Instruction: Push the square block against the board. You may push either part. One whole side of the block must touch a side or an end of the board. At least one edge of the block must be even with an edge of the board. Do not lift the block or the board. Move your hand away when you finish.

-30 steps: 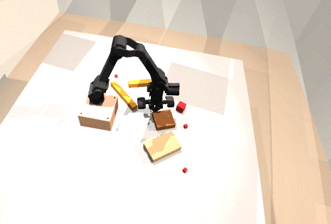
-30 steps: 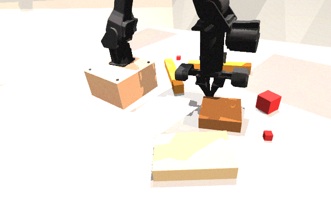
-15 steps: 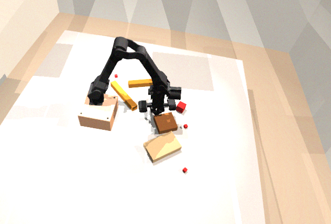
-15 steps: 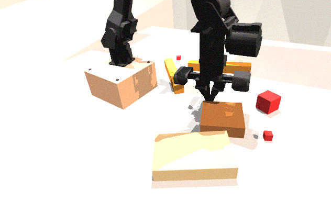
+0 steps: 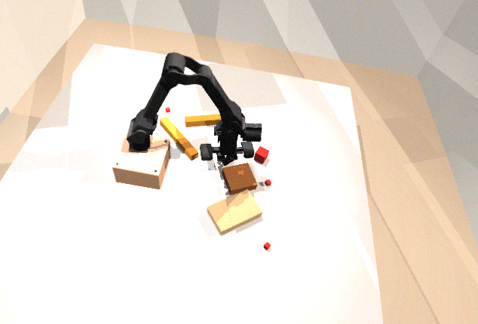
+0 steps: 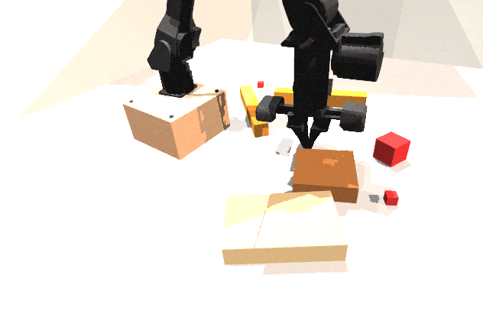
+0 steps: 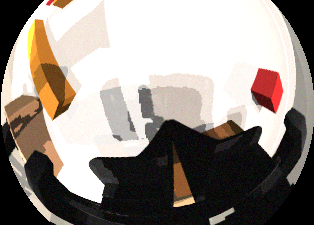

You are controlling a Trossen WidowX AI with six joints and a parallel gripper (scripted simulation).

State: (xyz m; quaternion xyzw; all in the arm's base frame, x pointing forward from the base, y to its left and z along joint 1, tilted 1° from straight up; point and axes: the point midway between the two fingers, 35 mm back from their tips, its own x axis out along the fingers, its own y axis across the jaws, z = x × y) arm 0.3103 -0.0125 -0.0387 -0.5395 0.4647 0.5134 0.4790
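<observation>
The brown square block [image 5: 239,177] [image 6: 325,169] [image 7: 181,181] lies flat just behind the pale board [image 5: 234,212] [image 6: 296,225]. Its front side faces the board's far long side, very close; whether they touch cannot be told. The block's right part sticks out past the board's right end, and its front side is slightly angled to the board's side in the top view. My gripper [image 5: 227,163] [image 6: 308,147] [image 7: 169,124] is shut and empty. Its tips are at the block's rear side, near the rear left corner; contact there is unclear.
A large red cube [image 5: 261,154] [image 6: 391,149] [image 7: 266,89] stands right of the block, with a small red cube [image 5: 268,182] [image 6: 390,198] nearer. Two orange bars [image 5: 178,138] [image 5: 203,120] lie behind. Another small red cube [image 5: 267,245] lies beyond the board. The arm's base box [image 5: 138,171] is left.
</observation>
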